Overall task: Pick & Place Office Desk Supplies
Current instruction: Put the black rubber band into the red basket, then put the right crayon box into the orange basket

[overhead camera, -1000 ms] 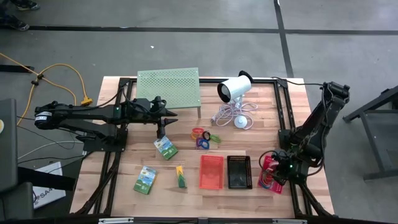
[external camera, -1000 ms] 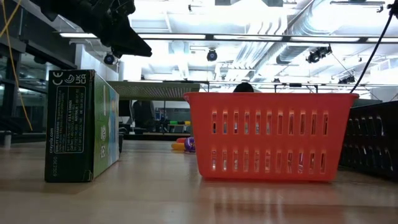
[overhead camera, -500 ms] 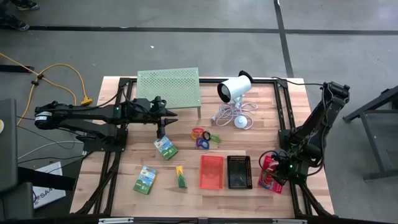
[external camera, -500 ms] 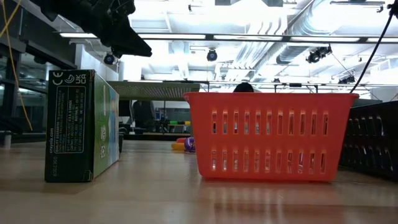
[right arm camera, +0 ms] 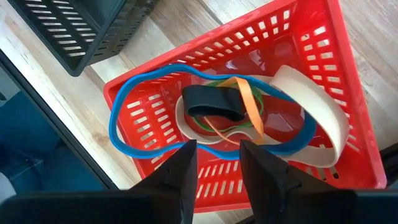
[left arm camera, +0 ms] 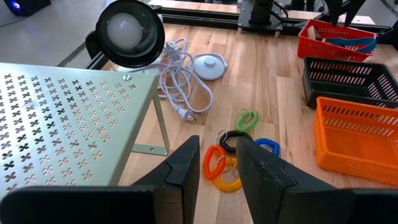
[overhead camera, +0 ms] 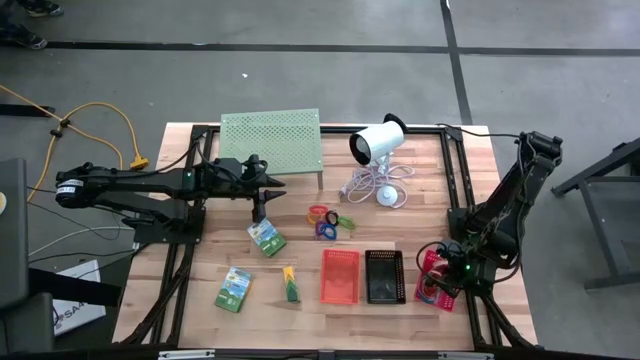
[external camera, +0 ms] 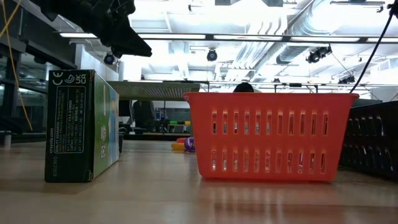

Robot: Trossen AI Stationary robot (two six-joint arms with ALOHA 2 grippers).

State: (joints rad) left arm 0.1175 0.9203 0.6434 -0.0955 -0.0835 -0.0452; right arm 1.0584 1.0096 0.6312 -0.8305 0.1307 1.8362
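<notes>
Red plastic mesh basket (right arm camera: 249, 112) near the counter's right edge holds the rubber bands (right arm camera: 224, 112); our right hand (right arm camera: 214, 165) hovers spread above it and should lift straight, snagging no loop.

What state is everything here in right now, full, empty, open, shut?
Pink basket: holds rubber bands.
Black basket: looks empty.
Orange basket: looks empty.
Right gripper: fingers open above the pink basket, holding nothing.
Left gripper: fingers apart, empty, pointing toward the coiled loops.
</notes>
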